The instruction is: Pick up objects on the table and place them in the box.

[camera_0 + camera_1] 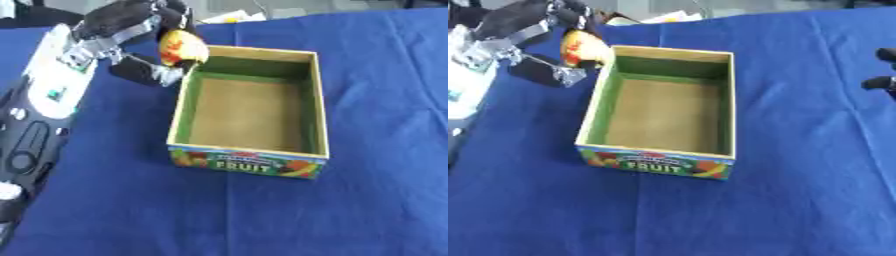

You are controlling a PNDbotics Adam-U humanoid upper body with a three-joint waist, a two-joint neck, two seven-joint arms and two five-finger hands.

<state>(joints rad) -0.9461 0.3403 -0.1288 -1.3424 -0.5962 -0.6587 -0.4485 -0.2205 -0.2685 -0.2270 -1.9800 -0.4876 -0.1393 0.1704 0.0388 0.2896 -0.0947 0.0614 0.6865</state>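
Left robot hand [144,25] curled round a yellow-and-red fruit [181,47], holding it just above the far left corner of the box [248,155] — part over the rim, part still outside it. Fingers wrapped on the fruit's upper side; thumb under its lower face. Box open, inside showing only brown floor and green walls, printed front wall facing the camera, sitting on the blue cloth of the worktop [385,100]. Right robot hand [883,70] barely visible at the right edge of the right eye view, well apart from the box; only dark fingertips showing, so open or curled — cannot tell.

Likely step: carrying the fruit in over the wall for release.

Risks from here, judged from the position:
- Released now, could strike the rim and roll outward onto the cloth, since it straddles the corner.
- Lowered without moving further in, could catch the thin wall and push or tip the light-looking box.
- Rounded, smooth-looking fruit — could slip sideways as the fingers uncurl.
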